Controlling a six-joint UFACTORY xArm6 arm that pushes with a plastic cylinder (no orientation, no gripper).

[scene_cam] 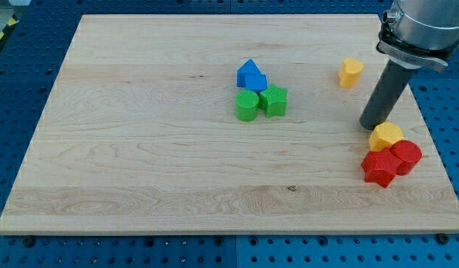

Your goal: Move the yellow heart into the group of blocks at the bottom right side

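Near the right group, my tip [369,125] (no claw fitted) touches the yellow hexagon [385,136], well apart from the yellow heart [350,72]; risk: scattering the group.

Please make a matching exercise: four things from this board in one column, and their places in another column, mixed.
1. yellow heart
2. my tip
3. green star
4. red star

a. just left of the yellow hexagon
b. alone, upper right
c. bottom right group
d. centre cluster, under the blue blocks

Pairs: 1-b, 2-a, 3-d, 4-c
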